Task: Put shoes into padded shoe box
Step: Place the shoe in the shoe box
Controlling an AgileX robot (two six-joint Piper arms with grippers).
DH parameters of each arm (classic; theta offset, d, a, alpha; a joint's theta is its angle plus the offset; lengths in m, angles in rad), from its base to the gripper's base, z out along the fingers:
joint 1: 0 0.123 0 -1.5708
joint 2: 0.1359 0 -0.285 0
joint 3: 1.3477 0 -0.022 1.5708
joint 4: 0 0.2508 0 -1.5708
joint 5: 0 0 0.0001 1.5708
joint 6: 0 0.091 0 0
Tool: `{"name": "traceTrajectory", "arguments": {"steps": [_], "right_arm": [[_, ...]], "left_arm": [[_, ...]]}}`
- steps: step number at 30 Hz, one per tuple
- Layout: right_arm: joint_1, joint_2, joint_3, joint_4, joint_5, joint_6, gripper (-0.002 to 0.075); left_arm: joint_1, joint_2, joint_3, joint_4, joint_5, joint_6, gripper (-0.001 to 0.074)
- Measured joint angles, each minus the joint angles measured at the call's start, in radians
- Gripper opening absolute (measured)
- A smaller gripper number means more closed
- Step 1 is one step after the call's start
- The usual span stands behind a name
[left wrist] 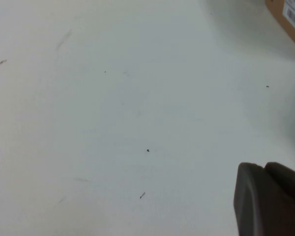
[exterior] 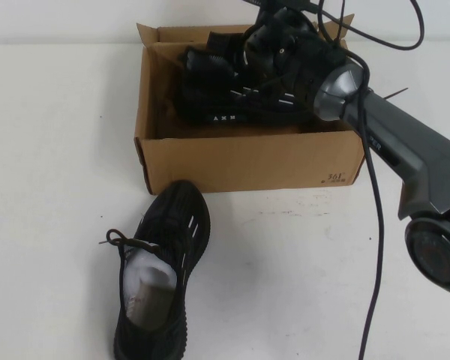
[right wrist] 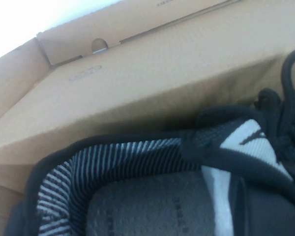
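One sneaker point(exterior: 232, 86) sits in the shoe box point(exterior: 247, 161) under the right gripper point(exterior: 274, 45), fingers hidden; its mate point(exterior: 161, 277) waits on the table point(exterior: 52, 187). Left gripper point(left wrist: 268, 201) hovers aside, grip unclear. Next: fetch the mate.

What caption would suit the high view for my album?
Right gripper lowers one shoe into the cardboard box; the second shoe waits on the table; the left gripper is out of sight.

Right arm stretched forward from lower right, wrist bent down, right end effector point(exterior: 274, 45) held above box opening, fingers hidden, can't tell grip. Left end effector point(left wrist: 270, 201) hanging over bare bench, only dark corner visible in own wrist view, arm out of high view.
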Motion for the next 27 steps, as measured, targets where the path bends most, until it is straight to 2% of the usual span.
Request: {"name": "traceTrajectory", "arguments": {"steps": [10, 13, 17, 20, 27], "right_arm": [[0.000, 0.000, 0.000, -0.031, 0.031, -0.065, 0.0008], [0.000, 0.000, 0.000, -0.027, 0.066, -0.065, 0.0113], [0.000, 0.000, 0.000, -0.027, 0.073, -0.065, 0.0344], [0.000, 0.000, -0.009, -0.029, 0.073, -0.065, 0.0470], [0.002, -0.035, -0.011, -0.015, 0.068, -0.073, 0.0477]], "left_arm": [[0.000, 0.000, 0.000, 0.000, 0.000, 0.000, -0.0004], [0.000, 0.000, 0.000, 0.000, 0.000, 0.000, -0.0004], [0.000, 0.000, 0.000, 0.000, 0.000, 0.000, -0.0004], [0.000, 0.000, 0.000, 0.000, 0.000, 0.000, -0.0004], [0.000, 0.000, 0.000, 0.000, 0.000, 0.000, -0.0004]]}}
